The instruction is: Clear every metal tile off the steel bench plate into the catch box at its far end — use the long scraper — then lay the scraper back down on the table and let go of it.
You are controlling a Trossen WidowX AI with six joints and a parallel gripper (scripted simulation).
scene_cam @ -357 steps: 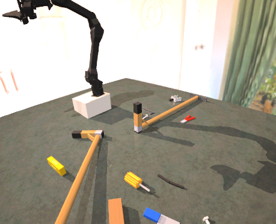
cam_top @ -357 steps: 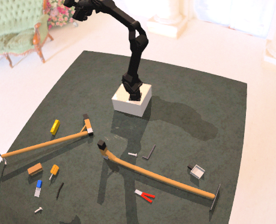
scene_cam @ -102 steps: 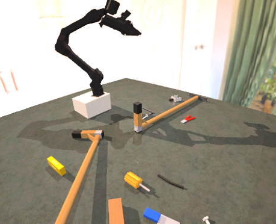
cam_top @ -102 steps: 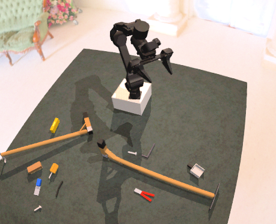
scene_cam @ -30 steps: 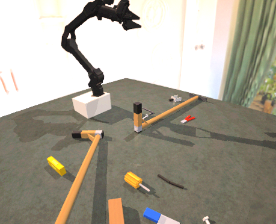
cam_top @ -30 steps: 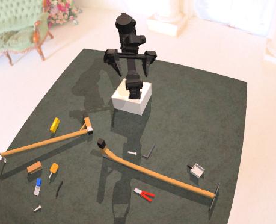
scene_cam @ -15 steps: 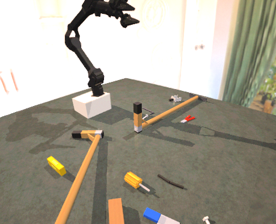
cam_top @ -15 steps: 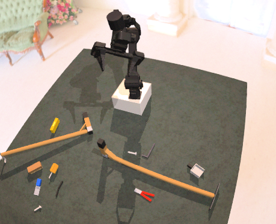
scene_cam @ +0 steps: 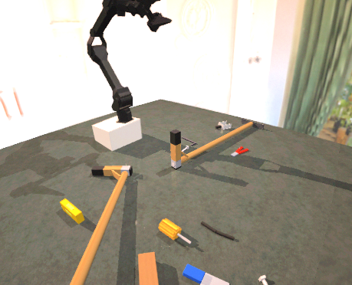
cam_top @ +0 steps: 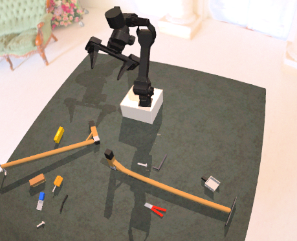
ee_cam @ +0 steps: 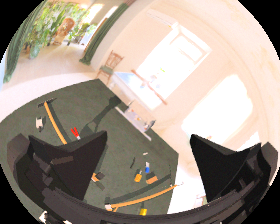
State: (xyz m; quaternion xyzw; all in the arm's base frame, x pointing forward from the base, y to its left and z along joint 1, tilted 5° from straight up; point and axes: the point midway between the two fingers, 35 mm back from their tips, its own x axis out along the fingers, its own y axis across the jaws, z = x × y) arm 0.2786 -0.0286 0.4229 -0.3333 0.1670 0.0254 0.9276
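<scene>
A: Where'd we have the claw [cam_top: 105,74] [scene_cam: 169,21] [ee_cam: 149,134]?
B: Up high, nr the far edge of the surface [cam_top: 208,129] [scene_cam: 292,214] [ee_cam: 158,162] in the top view, wide open w/ nothing in it.
A: And the long scraper [cam_top: 169,188] [scene_cam: 219,139] [ee_cam: 54,123]?
B: We took it for the one w/ the broad dark blade [cam_top: 231,211] [scene_cam: 258,125] [ee_cam: 41,104]. It lay from mid-surface to nr the RH edge, toward the near RH corner. The other long tool [cam_top: 49,153] [scene_cam: 100,230] [ee_cam: 141,199], w/ the pronged head, ran to the LH edge; prob. not ours.
A: How best to do the pickup?
B: We judged: swing over, line up w/ the upright grip [cam_top: 110,158] [scene_cam: 176,151] [ee_cam: 95,177], one finger each side, come straight down, close square on the wood below the black cap. Then a small test lift, as the blade end would prob. sag & twist it.
A: Which way did it point?
B: Blade toward the RH edge, grip toward mid-surface. Long axis = the shaft, slanting from mid-surface down to the near RH corner area, approx. level, w/ the grip standing up across it.
A: Plate, tiles, catch box?
B: Couldn't ID any for sure, so we'd have had to find them pre-sweep.
</scene>
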